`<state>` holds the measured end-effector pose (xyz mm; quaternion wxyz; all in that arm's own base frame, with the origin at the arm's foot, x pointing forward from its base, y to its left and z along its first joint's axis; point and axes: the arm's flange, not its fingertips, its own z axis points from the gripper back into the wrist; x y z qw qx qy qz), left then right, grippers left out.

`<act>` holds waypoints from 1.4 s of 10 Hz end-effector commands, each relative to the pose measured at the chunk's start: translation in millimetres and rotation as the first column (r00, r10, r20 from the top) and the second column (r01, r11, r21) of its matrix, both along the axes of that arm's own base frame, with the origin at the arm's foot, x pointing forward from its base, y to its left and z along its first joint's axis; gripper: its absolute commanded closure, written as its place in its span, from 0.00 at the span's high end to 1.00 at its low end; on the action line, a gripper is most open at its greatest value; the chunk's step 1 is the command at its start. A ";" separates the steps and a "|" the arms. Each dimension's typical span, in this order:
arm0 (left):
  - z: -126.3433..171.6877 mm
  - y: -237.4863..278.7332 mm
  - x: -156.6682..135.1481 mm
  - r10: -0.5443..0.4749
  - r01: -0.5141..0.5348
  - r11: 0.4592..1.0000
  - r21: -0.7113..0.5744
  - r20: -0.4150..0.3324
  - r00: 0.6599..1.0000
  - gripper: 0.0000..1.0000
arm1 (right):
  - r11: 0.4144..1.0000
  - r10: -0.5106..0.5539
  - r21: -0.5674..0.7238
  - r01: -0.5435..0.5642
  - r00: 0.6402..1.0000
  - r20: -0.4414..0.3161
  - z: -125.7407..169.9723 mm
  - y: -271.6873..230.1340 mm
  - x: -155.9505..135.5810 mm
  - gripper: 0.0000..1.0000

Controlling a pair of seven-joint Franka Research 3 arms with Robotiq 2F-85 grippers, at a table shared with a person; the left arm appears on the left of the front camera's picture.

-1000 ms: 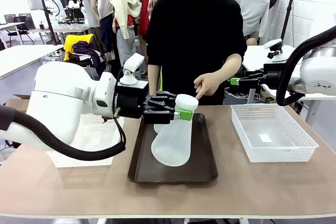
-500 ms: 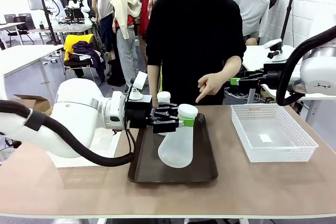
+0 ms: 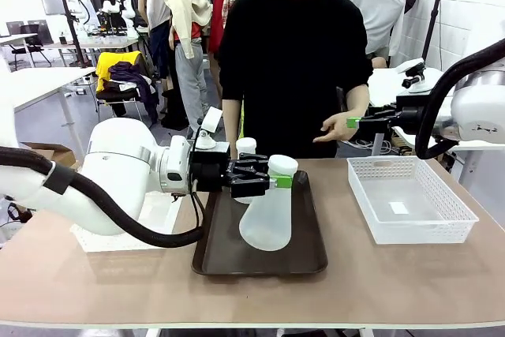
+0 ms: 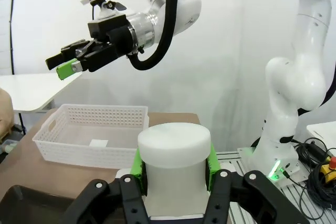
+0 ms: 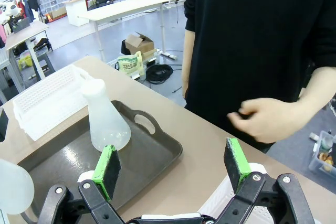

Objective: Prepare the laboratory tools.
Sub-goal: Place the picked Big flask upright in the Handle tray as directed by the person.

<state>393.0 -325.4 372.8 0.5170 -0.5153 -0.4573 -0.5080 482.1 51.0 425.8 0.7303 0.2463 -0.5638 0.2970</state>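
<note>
one translucent frosted-white conical flask (image 3: 268, 215) hangs neck-clamped in the left gripper (image 3: 278, 181) above the dark brown tray (image 3: 308, 258); right gripper (image 5: 173, 169) gapes wide, empty.

Two frosted flasks (image 3: 268, 211) (image 5: 105, 116) (upright, over tray)

The left tool (image 3: 272, 181) hides most of the second flask (image 3: 246, 147) behind it.

**A robotics lab, open-plan and busy**

White work tables (image 5: 137, 4) are stretching across a big hall beyond the right gripper's fingers (image 5: 237, 164); people are standing about, and cables (image 5: 159, 73) and a cardboard box (image 5: 137, 43) are lying on the floor.
</note>
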 end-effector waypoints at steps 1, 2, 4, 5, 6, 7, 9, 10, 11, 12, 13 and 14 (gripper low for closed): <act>0.2 0.0 0.6 0.000 0.000 1.000 -0.002 -0.001 1.000 0.00 | 1.000 -0.008 -0.007 0.008 1.000 -0.016 1.7 -0.1 -0.7 1.00; -6.1 0.2 4.7 0.033 -0.033 0.999 -0.032 0.022 0.999 0.00 | 1.000 -0.008 -0.007 0.008 1.000 -0.016 1.7 -0.1 -0.7 1.00; -33.2 4.6 20.1 0.108 -0.103 0.990 -0.092 0.049 0.993 0.00 | 1.000 -0.008 -0.007 0.008 1.000 -0.016 1.7 -0.1 -0.7 1.00; -46.5 6.9 26.1 0.126 -0.120 0.986 -0.116 0.044 0.991 0.00 | 1.000 -0.008 -0.007 0.008 1.000 -0.016 1.7 -0.1 -0.7 1.00; -58.9 8.7 31.2 0.130 -0.126 0.985 -0.121 0.026 0.991 0.00 | 1.000 -0.008 -0.007 0.008 1.000 -0.016 1.7 -0.1 -0.7 1.00; -67.1 10.8 34.3 0.152 -0.148 0.980 -0.133 0.020 0.988 0.00 | 1.000 -0.008 -0.007 0.008 1.000 -0.016 1.7 -0.1 -0.7 1.00; -76.1 13.4 39.2 0.187 -0.178 0.970 -0.163 0.041 0.981 0.00 | 1.000 -0.008 -0.007 0.008 1.000 -0.016 1.7 -0.1 -0.7 1.00; -79.0 14.6 39.9 0.197 -0.185 0.969 -0.167 0.060 0.979 0.00 | 1.000 -0.008 -0.007 0.008 1.000 -0.016 1.7 -0.1 -0.7 1.00; -81.5 16.5 41.1 0.219 -0.202 0.963 -0.176 0.087 0.972 0.00 | 1.000 -0.008 -0.007 0.008 1.000 -0.016 1.7 -0.1 -0.7 1.00; -84.7 17.1 42.6 0.225 -0.205 0.963 -0.177 0.105 0.969 0.00 | 1.000 -0.008 -0.007 0.008 1.000 -0.016 1.7 -0.1 -0.7 1.00; -88.0 18.3 44.0 0.236 -0.217 0.962 -0.163 0.105 0.966 0.00 | 1.000 -0.008 -0.007 0.008 1.000 -0.016 1.7 -0.1 -0.7 1.00; -89.0 20.0 44.6 0.243 -0.224 0.961 -0.162 0.108 0.964 0.00 | 1.000 -0.008 -0.007 0.008 1.000 -0.016 1.7 -0.1 -0.7 1.00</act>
